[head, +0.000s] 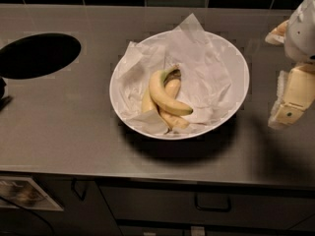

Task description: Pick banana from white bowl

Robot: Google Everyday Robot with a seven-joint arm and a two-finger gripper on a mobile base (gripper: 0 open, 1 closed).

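In the camera view we see a grey metal table (69,127) with the white bowl (241,65) standing about in its middle. The bowl is lined with crumpled white paper (209,70), and one corner of the paper rises over the far rim. The banana (165,96) lies inside the bowl, a little left of its centre, on the paper. It is strongly curved and yellow, it turns greenish toward its stem at the far end, and it rests on top of two other bananas (173,119), which touch it from below. The gripper (288,104) is at the right edge of the view, above the table and just beside the right side of the bowl. It is apart from the bowl and well apart from the banana. It holds nothing, and it is open. On the left, the table has a dark round opening (39,55). Below the front edge of the table there is a drawer with a dark handle (212,204).
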